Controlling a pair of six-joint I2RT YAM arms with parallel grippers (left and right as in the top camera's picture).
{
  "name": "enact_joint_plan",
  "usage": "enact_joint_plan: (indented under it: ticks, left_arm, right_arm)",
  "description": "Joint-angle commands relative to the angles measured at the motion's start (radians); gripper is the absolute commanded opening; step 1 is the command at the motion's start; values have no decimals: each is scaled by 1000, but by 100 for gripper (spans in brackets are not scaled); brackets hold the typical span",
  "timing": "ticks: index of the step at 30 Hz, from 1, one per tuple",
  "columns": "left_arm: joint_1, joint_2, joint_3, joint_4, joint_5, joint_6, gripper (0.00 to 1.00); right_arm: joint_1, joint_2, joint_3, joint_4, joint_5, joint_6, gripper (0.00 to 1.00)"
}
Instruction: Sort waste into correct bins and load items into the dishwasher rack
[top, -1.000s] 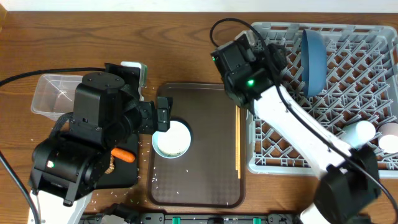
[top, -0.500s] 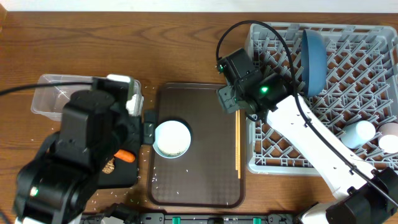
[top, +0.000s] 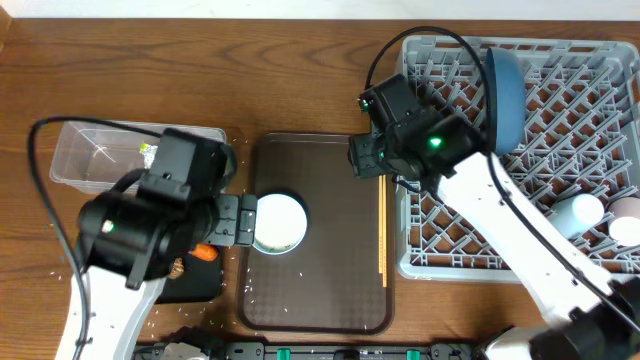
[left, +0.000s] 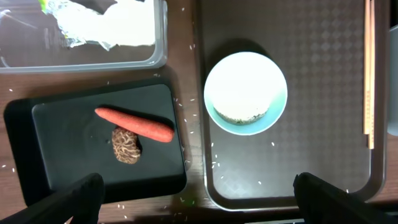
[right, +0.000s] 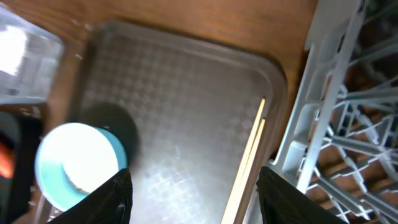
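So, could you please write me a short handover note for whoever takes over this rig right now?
Left pincer: open, empty, beside the white bowl.
Right pincer: jaws apart, empty, above the brown tray near the chopsticks.
Done: blue plate and two cups are in the dishwasher rack. Napkin and yellow-green wrapper lie in the clear tub. Carrot and brown lump lie on the black tray.
Left: the bowl and chopsticks, both on the brown tray, go into the rack. Loose rice grains are scattered on the table and the brown tray.
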Motion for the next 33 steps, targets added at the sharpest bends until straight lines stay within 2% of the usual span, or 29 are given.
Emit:
enact_joint_plan:
  ticks: [1, 7, 13, 17, 19, 23, 28, 33]
  left_arm:
    - [4, 21, -4, -3, 26, -8, 98]
    - [-15, 66, -76, 36, 175, 10, 97]
    - [-137, 95, -252, 194, 179, -2, 91]
    - [-217, 132, -346, 294, 179, -10, 90]
    - [-246, 160, -390, 339, 175, -9, 84]
    - [-270, 235, -463, 458, 176, -10, 81]
    - [-278, 327, -474, 551, 176, -9, 76]
    - [-278, 410, -474, 595, 176, -9, 64]
  right_arm:
    - [-3, -163, 12, 22, 17, 3, 59]
    - [-3, -381, 12, 33, 97, 3, 64]
    - [-3, -520, 12, 1, 190, 14, 69]
    - [-3, -530, 12, -11, 241, 39, 71]
    - [-3, -521, 12, -11, 241, 45, 71]
    - [-3, -500, 12, -11, 241, 51, 72]
    - [-3, -483, 12, -25, 241, 59, 72]
    - [-3, -478, 12, -29, 228, 59, 72]
